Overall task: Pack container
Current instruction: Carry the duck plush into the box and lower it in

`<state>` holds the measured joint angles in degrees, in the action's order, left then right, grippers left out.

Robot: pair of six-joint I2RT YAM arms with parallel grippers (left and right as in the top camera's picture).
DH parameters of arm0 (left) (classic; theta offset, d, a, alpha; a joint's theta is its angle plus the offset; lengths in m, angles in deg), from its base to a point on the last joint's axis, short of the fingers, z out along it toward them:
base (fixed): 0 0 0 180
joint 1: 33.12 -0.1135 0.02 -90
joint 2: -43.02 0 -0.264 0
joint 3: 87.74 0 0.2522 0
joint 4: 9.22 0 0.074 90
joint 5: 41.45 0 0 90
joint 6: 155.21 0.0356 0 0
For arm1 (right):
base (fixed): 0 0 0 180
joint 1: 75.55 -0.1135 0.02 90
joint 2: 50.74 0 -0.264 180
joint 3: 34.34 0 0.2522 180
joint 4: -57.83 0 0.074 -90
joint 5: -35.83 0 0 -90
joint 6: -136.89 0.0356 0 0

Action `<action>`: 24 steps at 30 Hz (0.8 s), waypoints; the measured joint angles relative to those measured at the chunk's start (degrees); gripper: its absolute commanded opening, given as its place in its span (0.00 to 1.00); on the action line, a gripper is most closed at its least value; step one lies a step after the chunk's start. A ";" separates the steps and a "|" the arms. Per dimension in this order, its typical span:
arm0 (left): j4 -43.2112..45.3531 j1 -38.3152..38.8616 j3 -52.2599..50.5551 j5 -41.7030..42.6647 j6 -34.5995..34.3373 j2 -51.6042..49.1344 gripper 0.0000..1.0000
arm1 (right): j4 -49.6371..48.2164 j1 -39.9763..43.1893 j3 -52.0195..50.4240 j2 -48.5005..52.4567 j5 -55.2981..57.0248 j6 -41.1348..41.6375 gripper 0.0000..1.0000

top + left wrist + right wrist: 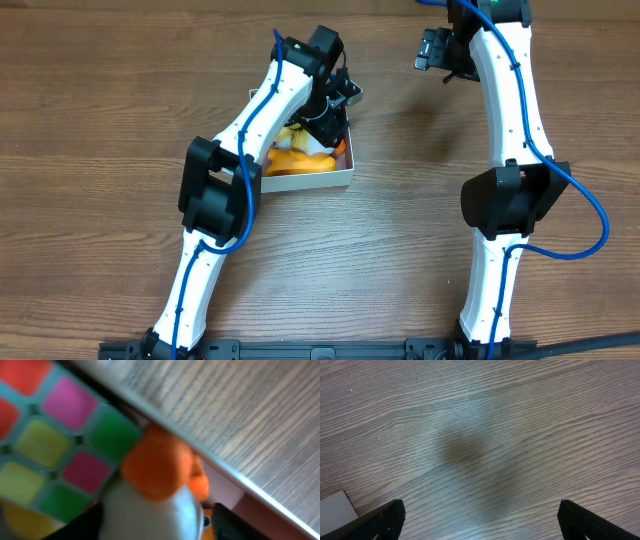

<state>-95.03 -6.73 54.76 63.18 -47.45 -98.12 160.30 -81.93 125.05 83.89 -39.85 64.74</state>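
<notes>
The container [310, 180], a shallow white-walled box, sits left of the table's centre with several toys in it, among them something orange and yellow [288, 158]. My left gripper [326, 118] reaches down into the box. In the left wrist view its fingers [155, 530] are opening around a blurred white toy with an orange part [155, 467], with a slight gap at the right finger. Beside it lies a colourful puzzle cube [60, 445], and the box's wall [250, 485] runs behind. My right gripper [440, 52] [480, 520] is open and empty over bare table, right of the box.
A white corner of the container [335, 507] shows at the lower left of the right wrist view. The wooden table [120, 100] surrounds the box. The left arm hides the box's left part from overhead.
</notes>
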 measured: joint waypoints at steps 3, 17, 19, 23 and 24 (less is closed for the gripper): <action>-0.28 0.63 0.00 0.15 0.09 0.00 0.84 | 0.00 0.00 0.00 0.00 0.02 -0.04 1.00; -0.70 0.63 0.22 0.13 0.22 0.00 0.82 | 0.00 0.00 0.00 0.00 0.00 -0.02 1.00; -0.85 0.63 0.39 0.04 0.24 0.00 0.82 | -0.02 0.00 0.00 0.00 0.00 -0.02 1.00; -1.46 0.63 1.51 -0.26 0.22 -0.11 0.82 | 0.02 0.00 0.00 0.00 0.00 -0.02 1.00; -1.73 0.63 1.90 -0.35 0.22 -0.24 0.81 | 0.00 0.00 0.00 0.00 0.02 0.00 1.00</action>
<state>-96.76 -6.09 56.67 62.83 -47.23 -98.36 160.30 -81.93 125.05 83.89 -39.82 64.74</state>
